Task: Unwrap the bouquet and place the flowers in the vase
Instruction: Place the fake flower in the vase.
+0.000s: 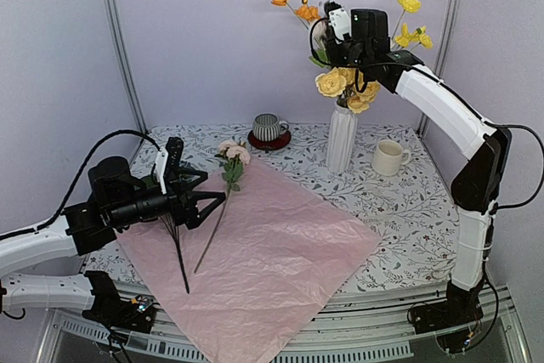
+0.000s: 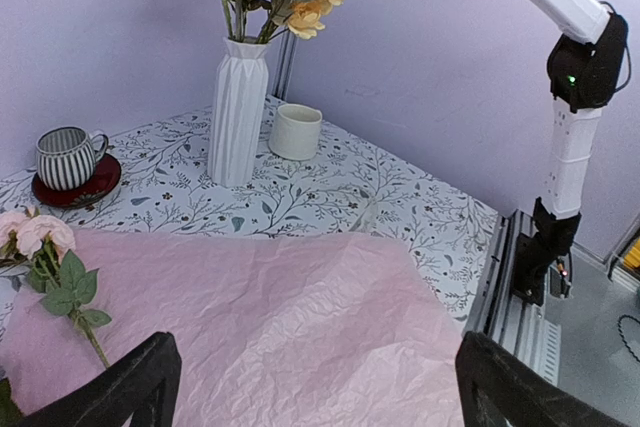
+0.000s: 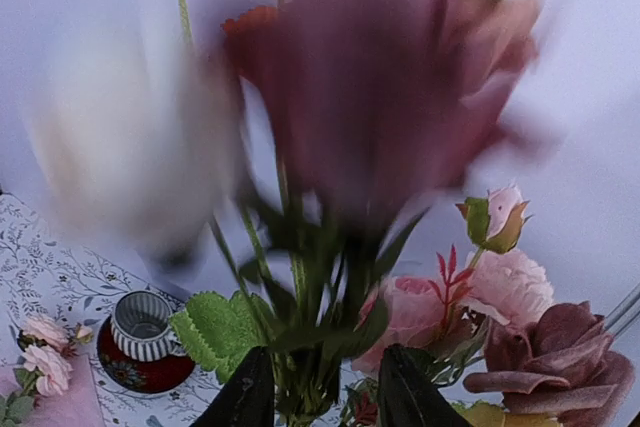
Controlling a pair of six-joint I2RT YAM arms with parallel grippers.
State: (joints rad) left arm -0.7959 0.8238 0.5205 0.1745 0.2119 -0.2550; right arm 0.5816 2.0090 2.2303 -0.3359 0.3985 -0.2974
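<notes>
Top view overlooks the table [image 1: 408,201] from behind; all three views share the flowers [image 1: 333,82] and striped cup [image 1: 269,127].

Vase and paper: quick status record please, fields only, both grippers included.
vase: upright, yellow roses in it
paper: spread flat on the table
pink rose: stem lying on paper, not yet in vase
left gripper: open, well above paper by the pink rose
right gripper: jaws parted, just above the yellow roses
</notes>
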